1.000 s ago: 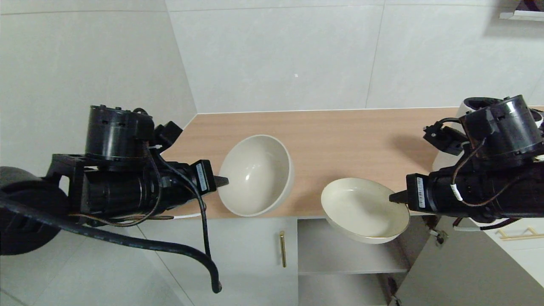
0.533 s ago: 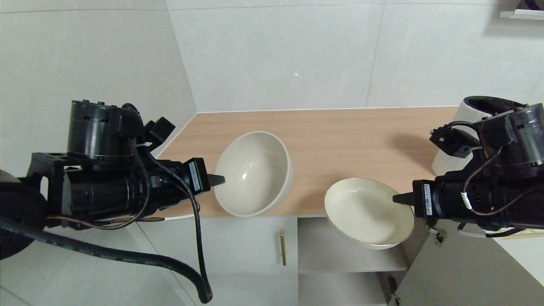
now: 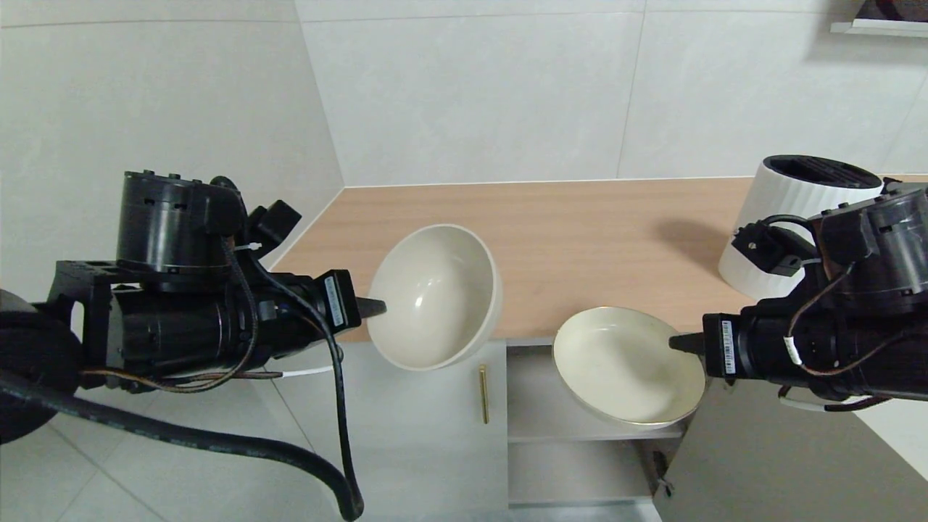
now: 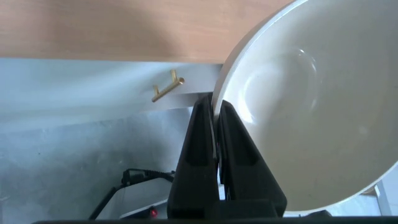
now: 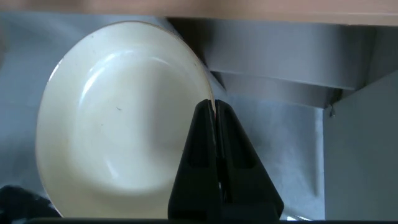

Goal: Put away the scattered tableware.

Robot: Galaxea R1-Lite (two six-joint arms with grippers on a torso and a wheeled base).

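Cream bowl (image 3: 435, 297) clenched in our left gripper (image 3: 378, 308), plate (image 3: 627, 362) in our right gripper (image 3: 676, 341); we have not yet lowered them to the shelf (image 3: 573, 436) beneath.

Cream bowl (image 3: 435, 297), cream gold-rimmed plate (image 3: 627, 362), wood-grain counter (image 3: 580, 232), ribbed white canister (image 3: 776, 217).

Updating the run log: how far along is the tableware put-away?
Done: both pieces are off the counter. In hand: the left end effector is shut on the rim of the bowl, and the right end effector on the rim of the plate, near the open cupboard. Left: neither is on a shelf yet; both need placing inside.
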